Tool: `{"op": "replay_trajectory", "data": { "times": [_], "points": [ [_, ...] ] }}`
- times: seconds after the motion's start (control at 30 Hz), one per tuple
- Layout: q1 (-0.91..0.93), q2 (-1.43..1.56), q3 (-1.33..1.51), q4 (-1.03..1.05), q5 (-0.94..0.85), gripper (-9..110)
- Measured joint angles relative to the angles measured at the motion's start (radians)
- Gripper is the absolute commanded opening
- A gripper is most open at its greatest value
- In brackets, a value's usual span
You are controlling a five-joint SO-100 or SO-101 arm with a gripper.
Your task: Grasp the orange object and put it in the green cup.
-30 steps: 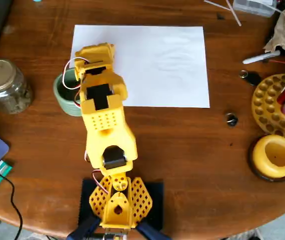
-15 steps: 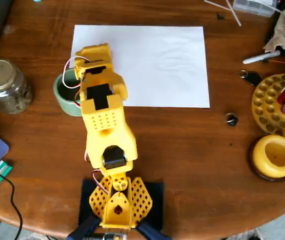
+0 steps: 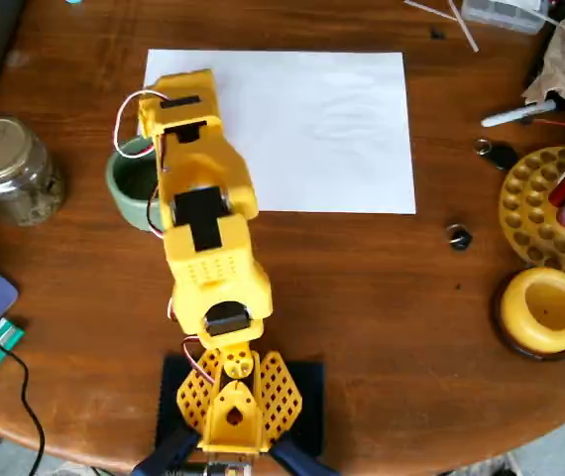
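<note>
Green cup (image 3: pixel 124 184), squat, sage, dark inside, half hidden under yellow arm (image 3: pixel 203 213), gripper state cannot be told.

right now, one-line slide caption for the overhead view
Yellow arm reaches over the green cup beside a white paper sheet.

Yellow arm (image 3: pixel 203 213) stretched forward from its base, wrist bent down, tool hidden beneath.

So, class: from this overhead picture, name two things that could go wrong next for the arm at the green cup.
1. The arm covers much of the green cup; the gripper and orange object are hidden, so a release could miss unseen.
2. The arm overlaps the cup's rim and could nudge or tip it.
</note>
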Motion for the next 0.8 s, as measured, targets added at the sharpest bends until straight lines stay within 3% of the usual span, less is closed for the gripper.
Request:
{"op": "replay_trajectory", "data": {
  "times": [0.8],
  "points": [
    [-0.071, 0.474, 0.118, 0.451, 0.014, 0]
  ]
}}
